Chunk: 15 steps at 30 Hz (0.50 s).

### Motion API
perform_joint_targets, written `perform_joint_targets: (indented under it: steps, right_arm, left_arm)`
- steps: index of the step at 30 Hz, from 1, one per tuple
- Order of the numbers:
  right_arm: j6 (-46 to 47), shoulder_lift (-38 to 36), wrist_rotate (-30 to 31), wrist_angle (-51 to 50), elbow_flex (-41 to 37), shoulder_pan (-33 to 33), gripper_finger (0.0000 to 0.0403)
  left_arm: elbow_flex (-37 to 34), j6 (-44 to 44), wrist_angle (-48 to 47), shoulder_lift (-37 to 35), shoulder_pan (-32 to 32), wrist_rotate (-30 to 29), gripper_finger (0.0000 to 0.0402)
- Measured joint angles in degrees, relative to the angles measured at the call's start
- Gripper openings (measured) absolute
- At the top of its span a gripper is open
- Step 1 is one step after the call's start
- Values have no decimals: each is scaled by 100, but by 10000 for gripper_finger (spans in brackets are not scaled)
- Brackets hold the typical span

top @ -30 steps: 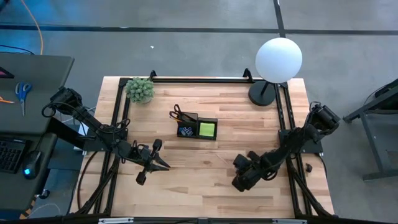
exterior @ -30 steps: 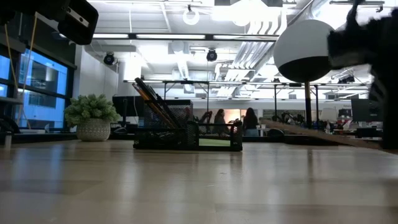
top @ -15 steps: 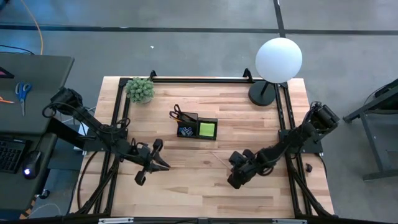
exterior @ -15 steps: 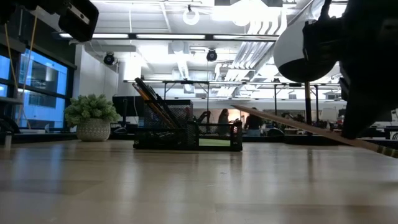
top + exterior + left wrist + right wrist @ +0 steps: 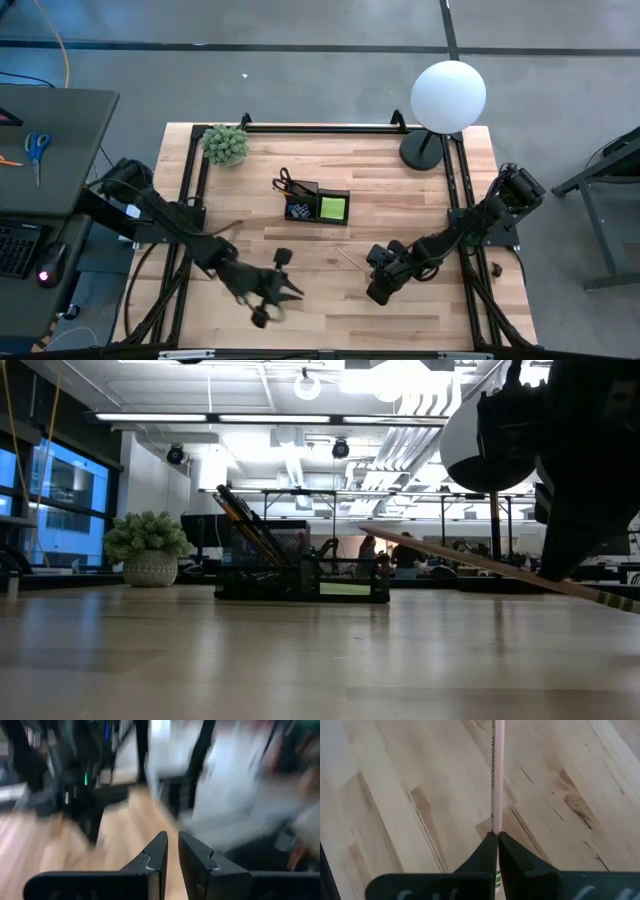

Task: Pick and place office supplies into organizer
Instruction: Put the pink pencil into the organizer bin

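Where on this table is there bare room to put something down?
Bare wood runs along the near edge between the left tool and the right tool, and between the plant and the lamp base. It is crowded around the organizer and where the right tool grips a pencil.

Left gripper [image 5: 283,292] now sits further toward the table's front edge and middle than a second ago, out of the low view, while right gripper [image 5: 368,268], clamped on the wooden pencil [image 5: 494,775], is slightly nearer the organizer [image 5: 318,205], pencil tip raised.
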Motion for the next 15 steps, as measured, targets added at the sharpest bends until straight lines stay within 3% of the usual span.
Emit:
perform_joint_targets:
  steps: [5, 10, 15]
  right_arm:
    - [-285, 2, -29, -48, -2, 7, 1]
    - [-600, 2, -117, -86, 0, -23, 1]
    - [-777, 0, -242, -199, -2, -76, 2]
  left_arm:
    - [1831, 115, -3653, 622, -32, -818, 35]
    - [2933, 969, -5069, 1313, -130, -1077, 35]
    - [3396, 1083, -5842, 1669, -112, -1113, 35]
